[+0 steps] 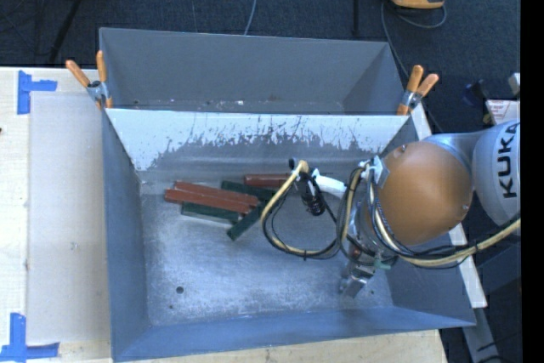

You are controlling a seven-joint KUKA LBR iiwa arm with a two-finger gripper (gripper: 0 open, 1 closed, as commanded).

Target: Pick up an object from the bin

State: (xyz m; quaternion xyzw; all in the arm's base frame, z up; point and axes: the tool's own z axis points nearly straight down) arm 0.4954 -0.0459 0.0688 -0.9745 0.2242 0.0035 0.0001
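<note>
Here the end effector (355, 283) hangs over bare floor in the lower right of the bin (255, 85); how far open it is cannot be told. Brown and green bars (212, 198) lie heaped well apart, mid-left.

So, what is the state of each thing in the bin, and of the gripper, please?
brown sticks: lying flat in a small heap near the middle of the bin, not touched.
green sticks: lying flat in the same heap, partly under the brown ones.
gripper: low over bare floor at the right side, apart from the heap.
bin: upright, open on top.
</note>
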